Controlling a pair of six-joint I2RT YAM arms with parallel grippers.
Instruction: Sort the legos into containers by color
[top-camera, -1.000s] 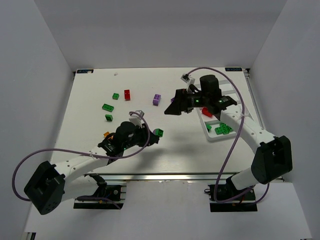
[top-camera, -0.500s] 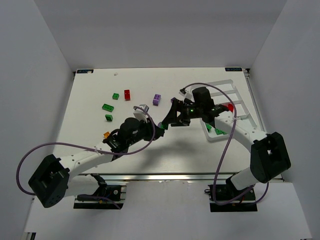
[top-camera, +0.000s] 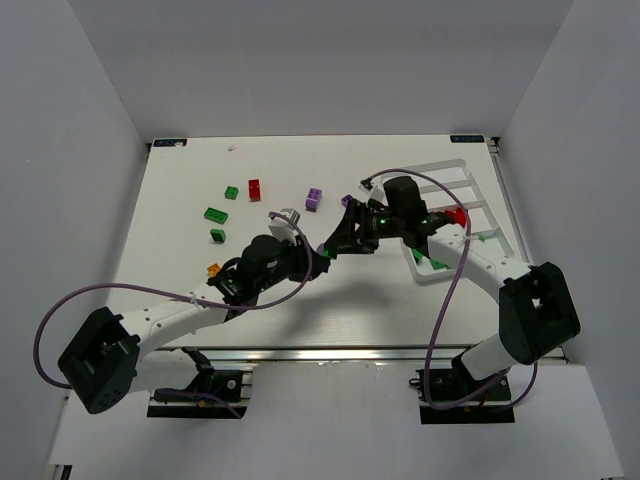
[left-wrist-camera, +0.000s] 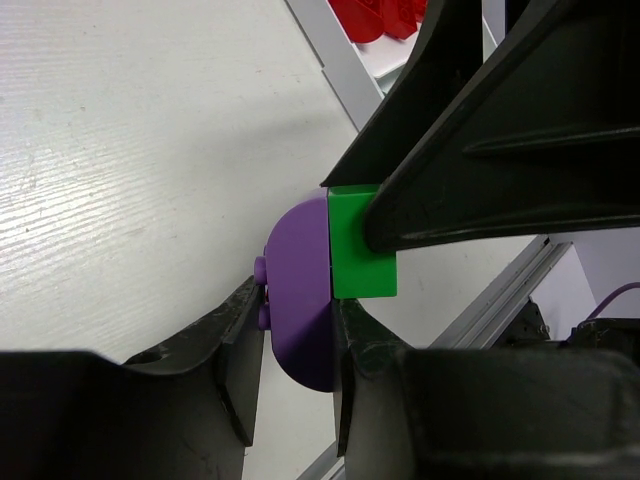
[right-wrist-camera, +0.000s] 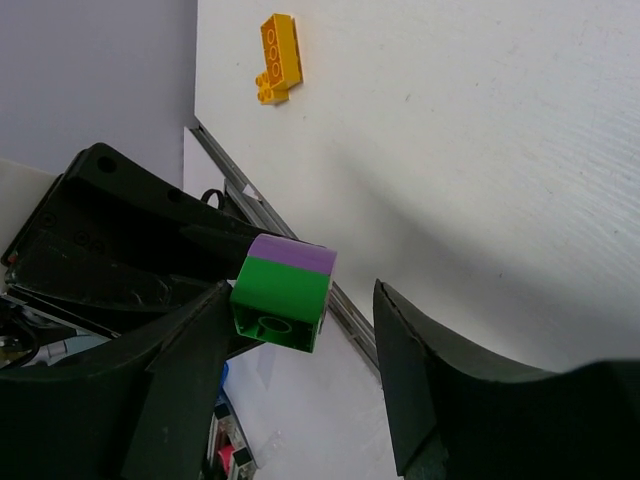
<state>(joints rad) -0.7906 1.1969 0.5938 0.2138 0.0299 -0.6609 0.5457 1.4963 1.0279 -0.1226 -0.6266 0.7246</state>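
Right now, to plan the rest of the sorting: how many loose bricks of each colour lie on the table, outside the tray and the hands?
Green bricks: 3
Purple bricks: 2
Red brick: 1
Orange bricks: 2
Total: 8

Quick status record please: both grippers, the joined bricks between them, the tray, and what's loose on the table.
left gripper: shut on purple piece
purple piece: joined to green brick
right gripper: open, fingers either side of green brick
tray: holds red piece and green pieces
loose on table: red brick, two purple bricks, three small green bricks, two orange bricks
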